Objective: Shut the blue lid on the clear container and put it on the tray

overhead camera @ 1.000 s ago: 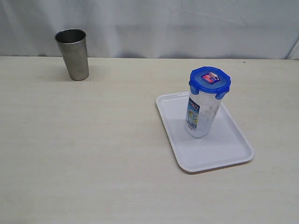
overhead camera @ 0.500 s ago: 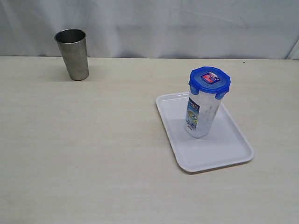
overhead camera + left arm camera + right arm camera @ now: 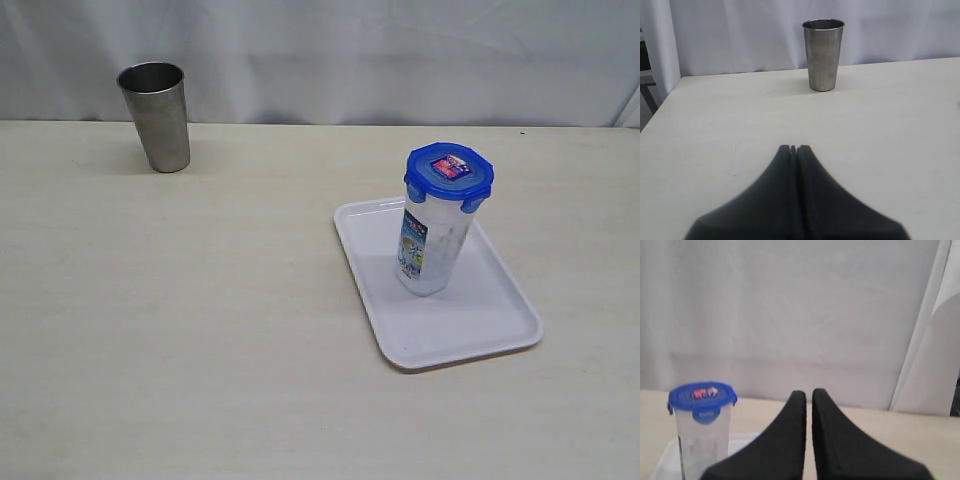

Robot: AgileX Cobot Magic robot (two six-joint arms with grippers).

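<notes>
The clear container [image 3: 432, 250] stood lidded on the tray [image 3: 480, 330]; nothing was gripped.
You had the blue lid [image 3: 449, 170] seated on top; your left gripper [image 3: 794, 149] and right gripper [image 3: 809, 394] were clenched on nothing, both apart from the clear container; a careless sweep near it could have toppled so tall and narrow a canister.

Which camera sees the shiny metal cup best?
The left wrist view: the metal cup stands whole, big and straight ahead. The exterior view shows it whole but smaller. The right wrist view misses it.
</notes>
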